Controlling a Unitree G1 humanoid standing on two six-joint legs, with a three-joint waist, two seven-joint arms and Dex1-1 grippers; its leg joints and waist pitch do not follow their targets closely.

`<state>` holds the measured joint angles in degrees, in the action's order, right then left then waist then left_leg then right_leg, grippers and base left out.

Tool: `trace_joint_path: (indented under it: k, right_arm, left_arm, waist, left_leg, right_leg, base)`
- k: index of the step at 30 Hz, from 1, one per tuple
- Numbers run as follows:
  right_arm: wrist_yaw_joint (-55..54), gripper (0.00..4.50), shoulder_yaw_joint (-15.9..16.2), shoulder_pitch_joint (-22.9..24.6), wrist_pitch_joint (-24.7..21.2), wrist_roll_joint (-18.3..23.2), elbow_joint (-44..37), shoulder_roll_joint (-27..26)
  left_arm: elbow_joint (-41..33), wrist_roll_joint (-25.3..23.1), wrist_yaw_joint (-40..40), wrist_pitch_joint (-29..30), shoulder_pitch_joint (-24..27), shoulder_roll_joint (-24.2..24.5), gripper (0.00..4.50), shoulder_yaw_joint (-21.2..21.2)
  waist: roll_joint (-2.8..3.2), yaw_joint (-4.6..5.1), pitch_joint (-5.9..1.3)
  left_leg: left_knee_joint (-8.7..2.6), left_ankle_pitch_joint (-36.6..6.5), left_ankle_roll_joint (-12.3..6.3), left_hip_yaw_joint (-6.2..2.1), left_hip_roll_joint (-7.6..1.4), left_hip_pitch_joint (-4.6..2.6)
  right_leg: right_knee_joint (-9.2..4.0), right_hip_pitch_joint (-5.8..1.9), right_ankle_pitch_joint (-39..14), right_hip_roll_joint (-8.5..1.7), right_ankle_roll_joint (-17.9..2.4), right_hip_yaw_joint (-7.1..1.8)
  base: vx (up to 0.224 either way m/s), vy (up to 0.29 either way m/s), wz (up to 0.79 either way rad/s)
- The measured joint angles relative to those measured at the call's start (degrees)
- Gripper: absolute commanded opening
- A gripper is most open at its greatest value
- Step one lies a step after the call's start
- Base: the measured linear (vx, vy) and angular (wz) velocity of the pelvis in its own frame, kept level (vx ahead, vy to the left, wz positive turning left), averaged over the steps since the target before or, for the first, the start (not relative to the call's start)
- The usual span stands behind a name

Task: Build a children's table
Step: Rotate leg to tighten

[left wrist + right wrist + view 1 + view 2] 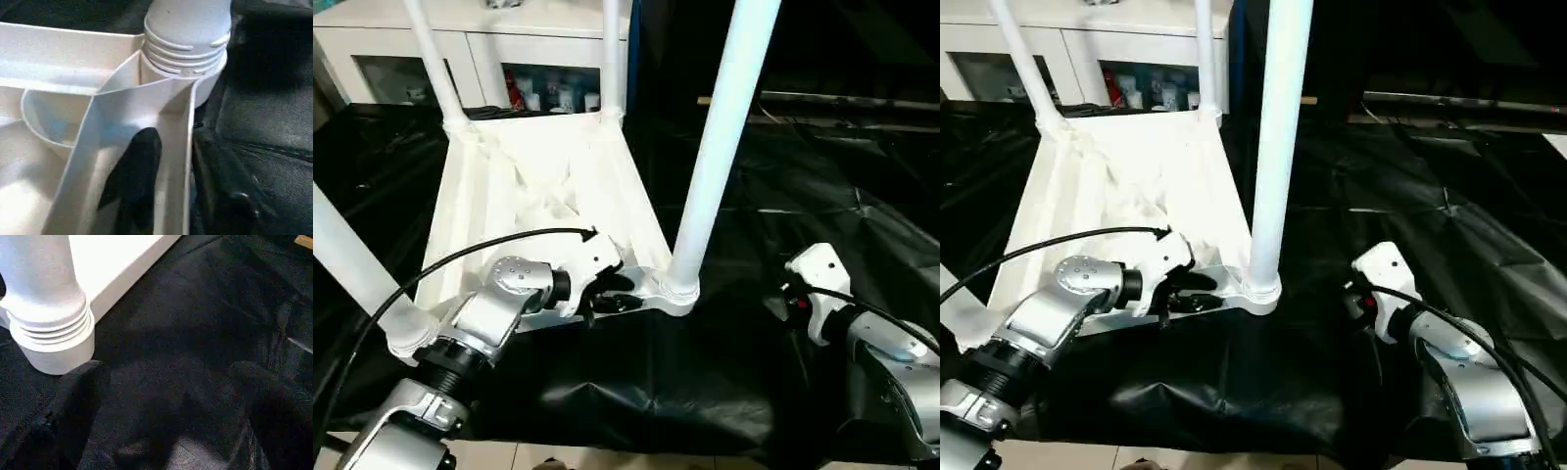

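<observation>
While the children's table (pixel 543 196) lies upside down on the black sheet (pixel 773 225) with four legs screwed in and pointing up, the left gripper (pixel 612 292) is closing on its near rim, one finger inside a rib channel beside the near-right leg (pixel 710 186). Right gripper (pixel 168 396) sits to the right of that leg's socket, fingers spread apart over bare sheet, holding nothing

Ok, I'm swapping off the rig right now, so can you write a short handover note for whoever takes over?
Left gripper: closing on the tabletop edge wall by the near right corner socket; one finger sits inside the ribbing.
Right gripper: open, holding nothing, over the black sheet beside the near right leg.
Table lies upside down on the sheet. All four legs stand in their corner sockets; the near right one looks screwed down to its threads.
Left: check leg tightness, release, turn the table upright.
</observation>
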<state>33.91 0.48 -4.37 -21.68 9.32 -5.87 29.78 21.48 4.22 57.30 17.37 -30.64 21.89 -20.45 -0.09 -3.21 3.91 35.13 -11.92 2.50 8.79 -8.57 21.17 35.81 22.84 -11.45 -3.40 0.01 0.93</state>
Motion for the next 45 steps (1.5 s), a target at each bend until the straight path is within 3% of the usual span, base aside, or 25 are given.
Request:
trace_joint_path:
  k: [6, 12, 19, 21, 22, 27, 35, 45]
  right_arm:
    - [0.30, 4.50, -0.01, 0.18, -0.05, 0.06, -0.99, 0.22]
    - [0.52, 4.50, -0.04, 0.86, -0.46, 0.31, -3.18, 0.28]
    - [1.37, 4.50, -0.04, 1.71, -0.74, 0.31, -3.38, 0.37]
    - [1.46, 4.50, -0.04, 1.52, -0.74, 0.31, -3.36, 0.37]
    - [1.49, 4.50, -0.04, 1.39, -0.74, 0.31, -3.36, 0.37]
    - [1.66, 4.50, -0.02, 0.17, -0.72, 0.31, -3.22, 0.36]
    - [2.14, 4.50, 0.01, 0.02, -0.70, 0.31, -3.19, 0.31]
    - [2.32, 4.50, 0.03, -0.09, -0.70, 0.33, -3.14, 0.13]
  left_arm:
    - [-1.75, 0.30, 0.79, 0.74, 0.15, 0.47, 0.60, 0.01]
    - [-4.78, 0.82, 2.25, 1.75, 0.94, 1.87, 0.21, 0.02]
    - [-7.07, 0.58, 2.57, 0.84, 1.55, 3.68, 0.06, 0.02]
    - [-7.73, 0.48, 2.43, 0.26, 2.00, 4.10, 0.06, 0.03]
    - [-8.12, 0.49, 2.36, 0.22, 2.27, 4.21, 0.47, 0.11]
    - [-9.27, 0.60, 1.87, 1.41, 3.04, 4.38, 0.74, 0.82]
    - [-10.31, 0.71, 1.85, 2.12, 3.83, 5.02, 0.74, 1.42]
    - [-11.15, 1.13, 2.54, 3.01, 4.23, 5.43, 0.02, 1.45]
  waist:
    - [0.27, 0.04, 1.01]
    - [0.26, 0.37, 1.48]
    - [0.07, 1.29, 2.37]
    - [0.01, 1.41, 2.44]
    - [0.01, 1.42, 2.44]
    - [0.01, 1.46, 2.44]
    - [0.00, 1.41, 2.45]
    - [0.02, 1.40, 2.46]
  left_leg:
    - [-0.30, 0.00, 0.00, 0.10, 0.00, 0.00]
    - [-0.95, 0.02, -0.02, 0.27, -0.05, 0.03]
    - [-1.03, 0.02, -0.02, 0.37, -0.09, 0.07]
    - [-1.05, 0.02, -0.01, 0.40, -0.12, 0.04]
    - [-1.06, 0.01, -0.01, 0.42, -0.13, 0.03]
    - [-1.16, 0.01, -0.01, 0.60, -0.17, 0.04]
    - [-1.21, 0.02, -0.02, 0.90, -0.35, 0.01]
    - [-1.21, 0.02, -0.02, 0.94, -0.38, -0.01]
  right_leg:
    - [-0.24, 0.05, 0.00, 0.00, 0.00, -0.04]
    - [-0.79, 0.19, 0.00, 0.04, -0.01, -0.02]
    - [-0.89, 0.25, 0.00, 0.04, -0.02, -0.04]
    - [-0.88, 0.25, -0.01, 0.04, -0.02, -0.04]
    - [-0.88, 0.25, -0.01, 0.04, -0.01, -0.04]
    - [-0.91, 0.33, -0.01, 0.04, -0.02, -0.08]
    - [-0.91, 0.36, -0.04, 0.04, -0.05, -0.08]
    - [-0.89, 0.36, -0.04, 0.04, -0.05, -0.09]
  base:
    - [0.000, 0.000, 0.00]
    - [0.000, 0.000, 0.00]
    - [0.000, 0.000, 0.00]
    - [0.000, 0.000, 0.00]
    - [0.000, 0.000, 0.00]
    - [0.000, 0.000, 0.00]
    - [0.000, 0.000, 0.00]
    - [0.000, 0.000, 0.00]
